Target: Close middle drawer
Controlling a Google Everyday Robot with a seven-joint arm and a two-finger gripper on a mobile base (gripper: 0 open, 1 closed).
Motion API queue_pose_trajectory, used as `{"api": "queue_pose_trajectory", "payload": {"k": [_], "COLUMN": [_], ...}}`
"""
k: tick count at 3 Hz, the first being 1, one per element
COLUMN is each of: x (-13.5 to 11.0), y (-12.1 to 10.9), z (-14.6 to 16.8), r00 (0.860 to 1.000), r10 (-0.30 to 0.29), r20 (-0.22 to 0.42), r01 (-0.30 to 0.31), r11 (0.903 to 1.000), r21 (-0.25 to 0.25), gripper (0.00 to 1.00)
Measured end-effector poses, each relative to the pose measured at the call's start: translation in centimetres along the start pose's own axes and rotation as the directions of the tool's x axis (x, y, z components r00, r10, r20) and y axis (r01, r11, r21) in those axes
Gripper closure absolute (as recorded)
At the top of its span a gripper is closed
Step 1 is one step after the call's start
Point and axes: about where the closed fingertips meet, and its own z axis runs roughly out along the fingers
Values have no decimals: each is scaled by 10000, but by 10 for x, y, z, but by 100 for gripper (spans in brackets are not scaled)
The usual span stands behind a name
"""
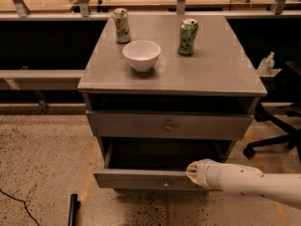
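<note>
The middle drawer (136, 179) is grey, with a slim flat front and a small round knob (165, 184). It is pulled well out of the grey cabinet (94, 86), and its dark inside shows. My gripper (192, 172), at the end of a white arm (244, 182) that comes in from the right, is at the top edge of this drawer's front, just right of the knob and touching or nearly touching it. The taller uppermost drawer front (127, 125) sits above. The lowest drawer is hidden under the open one.
On the cabinet top stand a white bowl (141, 54), a can (122, 26) at the back left and a green can (188, 36) at the back right. An office chair base (273, 138) is to the right. A dark object (73, 210) and a cable (14, 200) lie on the floor to the left.
</note>
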Motion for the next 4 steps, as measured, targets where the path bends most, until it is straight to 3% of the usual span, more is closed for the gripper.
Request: {"api": "queue_pose_trajectory", "payload": {"k": [1,2,3,4], "x": [-2,-3,-1,6], "y": [10,34,53,61], "z": [-14,-22,-19,-6], "r00": [9995,9968,9934,9919], "r10": [303,788,1148,1266], "r20": [-85,-94,7,89], "r01": [-303,-791,-1145,-1255], "r11": [9995,9959,9910,9890], "r21": [-82,-439,-694,-787], "gripper": [17,34,58,81]}}
